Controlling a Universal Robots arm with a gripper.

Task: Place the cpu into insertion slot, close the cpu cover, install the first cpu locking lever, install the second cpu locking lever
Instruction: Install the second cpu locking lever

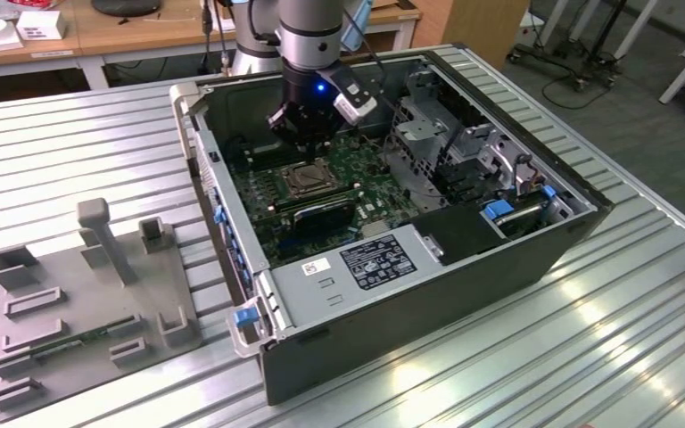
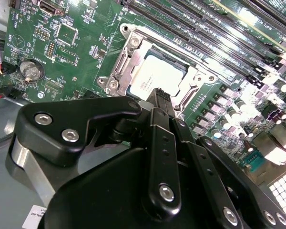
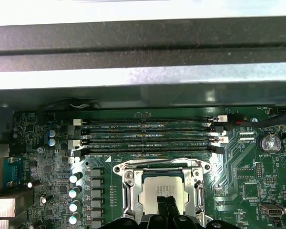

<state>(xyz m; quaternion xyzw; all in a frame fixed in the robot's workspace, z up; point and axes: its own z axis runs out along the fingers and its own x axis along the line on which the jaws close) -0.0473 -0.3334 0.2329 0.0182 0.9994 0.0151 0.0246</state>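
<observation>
The cpu (image 2: 152, 76) (image 3: 155, 191) lies in the insertion slot (image 1: 309, 181) on the green motherboard, its silver-grey top facing up. The silvery cpu cover (image 2: 126, 59) (image 3: 129, 193) lies flat around it, framing the chip through its cut-out. My gripper (image 2: 161, 95) (image 3: 166, 202) (image 1: 304, 147) hangs straight over the chip inside the open computer case. Its two black fingertips are pressed together, shut, with nothing between them. They sit over the chip; I cannot tell whether they touch it.
Long black memory slots (image 3: 148, 136) run beside the socket. A coin battery (image 2: 31, 70) and a row of capacitors (image 3: 75, 193) stand nearby. The case walls (image 1: 206, 169) and a metal drive cage (image 1: 438, 134) hem the arm in. A grey fixture plate (image 1: 81, 303) lies on the ribbed table.
</observation>
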